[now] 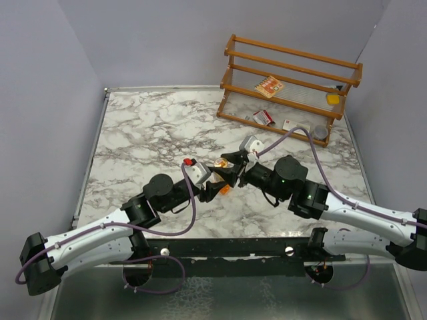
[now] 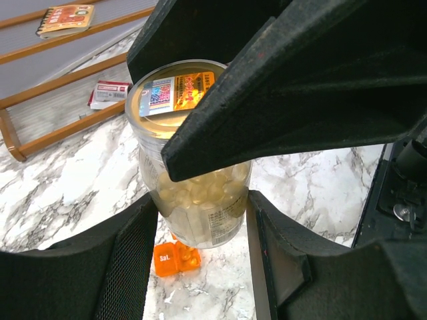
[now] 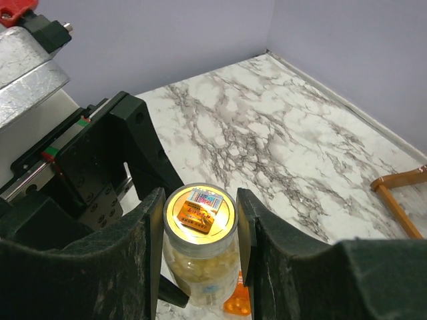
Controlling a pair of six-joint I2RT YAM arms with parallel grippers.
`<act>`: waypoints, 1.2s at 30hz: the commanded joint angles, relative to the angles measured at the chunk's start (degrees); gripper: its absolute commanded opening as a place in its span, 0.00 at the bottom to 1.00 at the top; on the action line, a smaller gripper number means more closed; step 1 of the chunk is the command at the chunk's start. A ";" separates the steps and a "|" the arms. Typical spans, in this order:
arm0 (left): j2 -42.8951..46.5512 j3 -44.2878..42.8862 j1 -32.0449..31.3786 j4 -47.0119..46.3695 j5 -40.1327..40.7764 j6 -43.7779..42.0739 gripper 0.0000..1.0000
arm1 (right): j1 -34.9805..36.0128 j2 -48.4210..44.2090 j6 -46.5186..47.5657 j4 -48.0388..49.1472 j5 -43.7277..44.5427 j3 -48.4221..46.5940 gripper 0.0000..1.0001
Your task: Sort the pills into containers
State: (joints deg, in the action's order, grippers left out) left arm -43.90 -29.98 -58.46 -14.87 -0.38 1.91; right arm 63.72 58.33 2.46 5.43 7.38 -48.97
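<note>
Left gripper [image 2: 202, 227] is clamped on the jar [image 2: 200, 193] body, right gripper [image 3: 199, 207] pinches its lid. Box [image 2: 177, 258] sits on the table [image 1: 147, 127] right by it.

WALLS: plain lilac-grey walls [image 1: 167, 40] are enclosing three sides | TABLE: white table [image 1: 153, 127] with a grey-veined marble pattern is lying flat under even light | RACK: slatted wooden rack [image 1: 293, 55] is standing at the far right corner, against the wall
</note>
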 commanded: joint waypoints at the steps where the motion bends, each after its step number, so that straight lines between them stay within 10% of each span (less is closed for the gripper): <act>1: 1.64 -5.89 0.09 -14.53 2.74 -0.18 0.00 | -0.90 3.96 1.47 -14.08 11.68 0.81 0.01; 27: 2.98 0.43 0.02 -15.65 4.34 2.37 0.00 | -0.81 0.27 0.59 -11.45 15.13 -0.03 0.01; 36: 7.00 10.32 0.07 -17.07 -8.94 -0.44 0.00 | -0.86 -1.73 0.40 -7.58 14.15 -0.64 0.01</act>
State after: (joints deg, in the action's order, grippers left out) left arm -38.00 -23.51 -58.24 -29.28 -0.80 2.79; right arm 62.63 58.08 2.83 -5.85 21.50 -48.64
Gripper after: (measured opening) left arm 0.008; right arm 0.417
